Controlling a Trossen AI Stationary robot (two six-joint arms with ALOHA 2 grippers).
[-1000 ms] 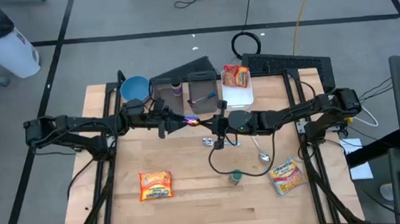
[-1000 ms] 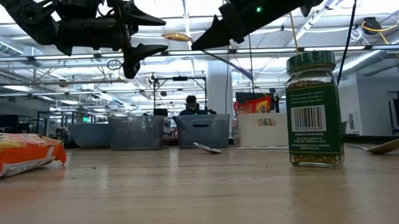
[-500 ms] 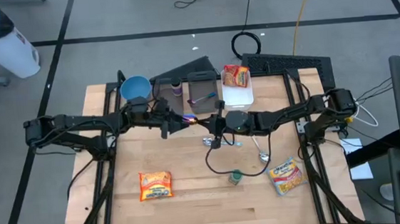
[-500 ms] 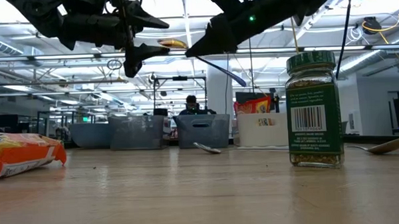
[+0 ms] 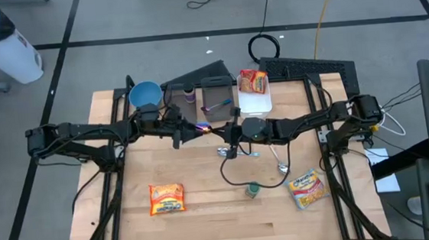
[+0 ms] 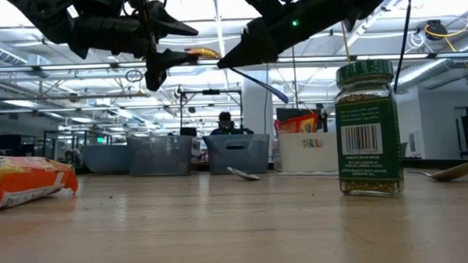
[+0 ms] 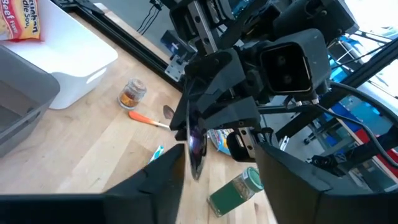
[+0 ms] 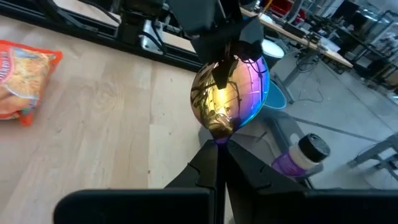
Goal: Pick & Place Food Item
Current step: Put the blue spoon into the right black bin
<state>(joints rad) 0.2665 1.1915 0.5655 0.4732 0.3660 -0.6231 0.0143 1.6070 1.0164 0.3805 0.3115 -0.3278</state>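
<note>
An iridescent spoon (image 8: 229, 93) hangs high over the middle of the table, with my right gripper (image 8: 217, 149) shut on it. My left gripper (image 5: 196, 129) faces it from the table's left, open. Its fingers (image 7: 168, 177) stand on either side of the spoon's bowl (image 7: 194, 146); whether they touch it I cannot tell. The food packets lie untouched. An orange one (image 5: 166, 198) is near the front left, a yellow one (image 5: 306, 188) at the front right, and a third (image 5: 253, 79) is in the white bin. My right gripper pinches the spoon by its neck (image 8: 219, 138), just behind the bowl, between its two shut fingers. The fingers come nearly level from the table's right. The spoon is lifted clear, its bowl toward my left gripper and its blue handle (image 6: 273, 89) slanting down behind the fingers.
A green-lidded spice jar (image 5: 252, 189) stands at the front centre, with a second spoon (image 5: 279, 161) lying behind it. A blue bowl (image 5: 145, 95), grey bins (image 5: 216, 95) and a white bin (image 5: 257, 100) line the far edge.
My right gripper has edged down and toward my left gripper with the spoon, so the bowl now sits lower, between the left fingertips. My left gripper has tipped slightly.
</note>
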